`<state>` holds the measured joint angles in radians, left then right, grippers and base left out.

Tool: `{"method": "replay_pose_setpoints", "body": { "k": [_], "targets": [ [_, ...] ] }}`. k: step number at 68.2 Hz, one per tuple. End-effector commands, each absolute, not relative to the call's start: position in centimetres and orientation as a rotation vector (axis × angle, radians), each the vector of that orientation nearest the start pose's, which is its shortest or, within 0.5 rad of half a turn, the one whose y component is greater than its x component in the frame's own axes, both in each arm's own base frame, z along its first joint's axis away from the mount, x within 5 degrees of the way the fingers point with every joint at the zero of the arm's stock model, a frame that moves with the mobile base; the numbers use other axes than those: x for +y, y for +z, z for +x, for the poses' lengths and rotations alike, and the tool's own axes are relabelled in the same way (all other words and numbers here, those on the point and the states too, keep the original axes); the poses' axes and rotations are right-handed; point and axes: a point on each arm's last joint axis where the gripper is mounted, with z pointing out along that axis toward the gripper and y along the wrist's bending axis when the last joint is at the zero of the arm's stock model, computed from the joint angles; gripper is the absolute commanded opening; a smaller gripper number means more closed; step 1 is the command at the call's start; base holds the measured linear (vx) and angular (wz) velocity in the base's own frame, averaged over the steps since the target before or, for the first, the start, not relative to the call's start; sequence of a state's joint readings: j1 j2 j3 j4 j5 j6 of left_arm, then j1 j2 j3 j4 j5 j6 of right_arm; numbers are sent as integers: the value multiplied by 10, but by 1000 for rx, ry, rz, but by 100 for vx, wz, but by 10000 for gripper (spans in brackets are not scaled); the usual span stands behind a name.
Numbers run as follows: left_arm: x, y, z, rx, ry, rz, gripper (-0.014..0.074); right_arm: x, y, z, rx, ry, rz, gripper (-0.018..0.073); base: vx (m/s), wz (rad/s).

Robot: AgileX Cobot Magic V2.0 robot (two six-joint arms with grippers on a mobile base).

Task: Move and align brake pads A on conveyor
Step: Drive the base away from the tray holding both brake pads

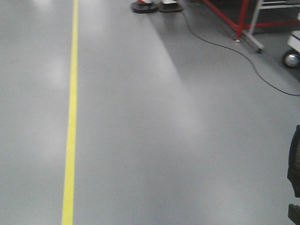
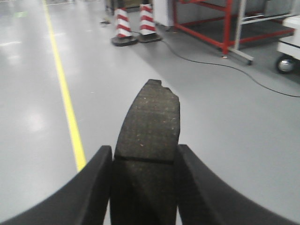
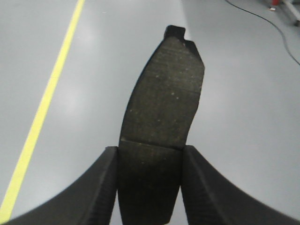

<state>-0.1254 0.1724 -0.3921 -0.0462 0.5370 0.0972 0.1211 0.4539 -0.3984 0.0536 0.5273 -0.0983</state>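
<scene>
Slippage is the main risk. The left gripper pinches the first brake pad by its near half, and the right gripper pinches the second brake pad likewise. Each far end juts free over bare floor. No view shows the conveyor, so a jolt on the way could tilt or drop either pad. The cable at far right could catch the base.

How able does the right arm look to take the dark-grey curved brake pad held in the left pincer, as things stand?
Probably not. The right pincer is shut on a second dark-grey curved brake pad, leaving its jaws no room. The left pincer is shut on the requested dark-grey curved brake pad.
</scene>
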Motion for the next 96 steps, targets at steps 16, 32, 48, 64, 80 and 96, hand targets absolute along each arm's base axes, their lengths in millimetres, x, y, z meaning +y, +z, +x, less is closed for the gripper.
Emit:
{"method": "replay_pose_setpoints", "body": {
  "k": [16,32,48,64,80,96],
  "targets": [
    [-9,303,50,1672,-92,160,146,14,285,96,1942,62,-186,4,19,53],
    [-9,303,50,1672,-92,160,146,14,285,96,1942,62,-186,4,25,36],
    [-9,303,50,1672,-92,160,146,14,285,96,1943,62,-186,4,34,13],
    [-9,303,50,1674,-92,161,146,14,285,96,1943,62,-186,4,45,0],
    [-9,303,50,1674,-92,161,146,14,285,96,1943,62,-186,4,51,-3],
    [-9,303,50,1673,-92,160,146,14,285,96,1942,62,-186,4,53,-2]
  ]
}}
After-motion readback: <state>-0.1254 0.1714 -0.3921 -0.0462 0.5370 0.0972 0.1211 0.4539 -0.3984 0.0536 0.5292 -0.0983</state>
